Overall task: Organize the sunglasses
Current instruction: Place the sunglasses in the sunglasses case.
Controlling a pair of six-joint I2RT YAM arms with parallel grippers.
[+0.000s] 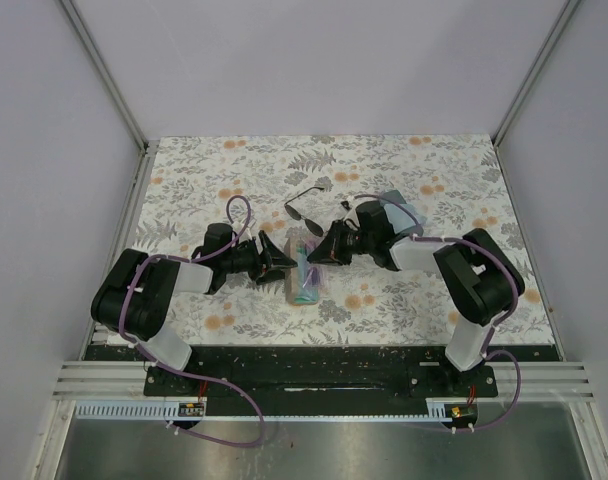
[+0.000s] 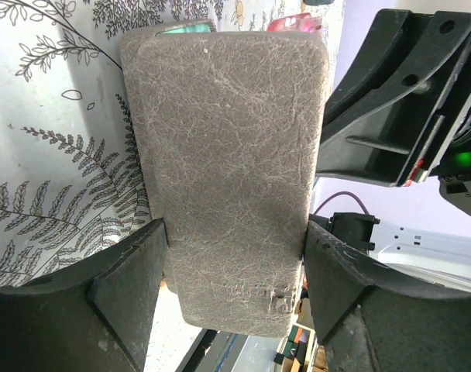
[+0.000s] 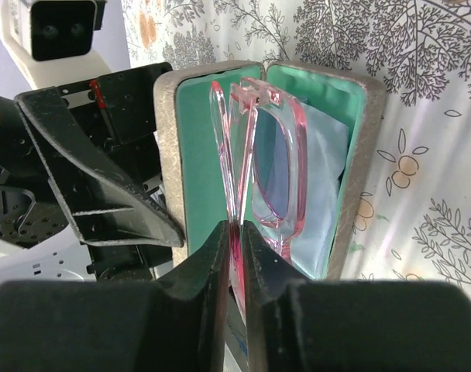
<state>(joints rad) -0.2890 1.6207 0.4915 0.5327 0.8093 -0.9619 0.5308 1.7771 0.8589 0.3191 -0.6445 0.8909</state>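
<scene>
The pair of sunglasses with a pink frame and purple lenses (image 3: 273, 167) stands on edge inside an open beige case (image 3: 365, 155) with teal lining, over a light-blue cloth (image 3: 328, 167). My right gripper (image 3: 235, 240) is shut on its folded temples. My left gripper (image 2: 235, 260) is shut across the beige outer shell of the case (image 2: 228, 155), one finger on each long side. In the top view both grippers meet over the case (image 1: 302, 290) at the table's middle. The black wire-framed sunglasses (image 1: 296, 208) lie on the table behind them, untouched.
A light-blue cloth with a second case (image 1: 402, 210) lies at the back right, partly under my right arm. The flowered tablecloth (image 1: 224, 170) covers the table. White walls close it in on the left, back and right.
</scene>
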